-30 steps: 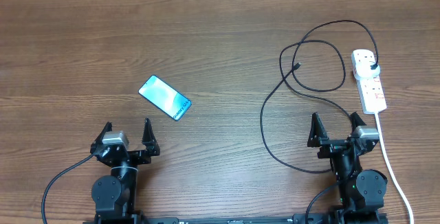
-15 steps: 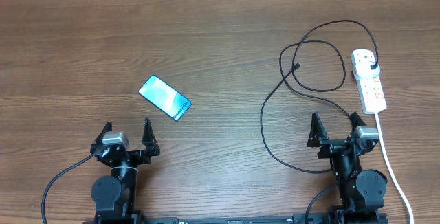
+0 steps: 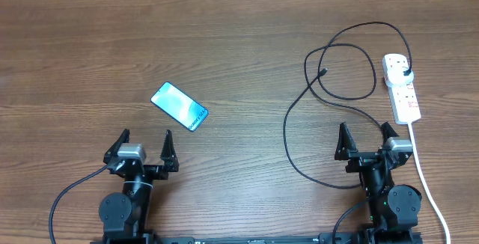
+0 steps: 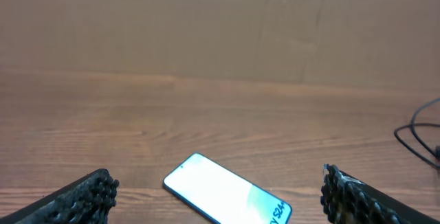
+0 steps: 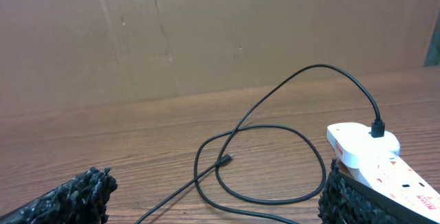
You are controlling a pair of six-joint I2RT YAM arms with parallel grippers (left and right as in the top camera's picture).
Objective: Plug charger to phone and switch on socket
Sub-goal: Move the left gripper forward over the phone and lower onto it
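Observation:
The phone point(image 3: 179, 106) lies flat on the wooden table, its blue-teal screen up. It sits just ahead of my left gripper point(image 3: 146, 135), which is open and empty. In the left wrist view the phone point(image 4: 227, 196) shows between the two fingertips, apart from both. The charger point(image 3: 284, 128) is a thin black cable looped on the right side. Its connector tip point(image 3: 323, 71) lies free and its black plug point(image 3: 406, 72) sits in the white socket point(image 3: 402, 88). My right gripper point(image 3: 364, 129) is open and empty, short of the loop. The right wrist view shows the tip point(image 5: 225, 159) and the socket point(image 5: 371, 152).
A thick white cord point(image 3: 426, 177) runs from the socket down past the right arm's base to the near edge. A brown cardboard wall point(image 5: 206, 31) closes off the far side of the table.
My left gripper has shifted a little to the right, toward the phone. The right arm, the cable and the phone have not moved.

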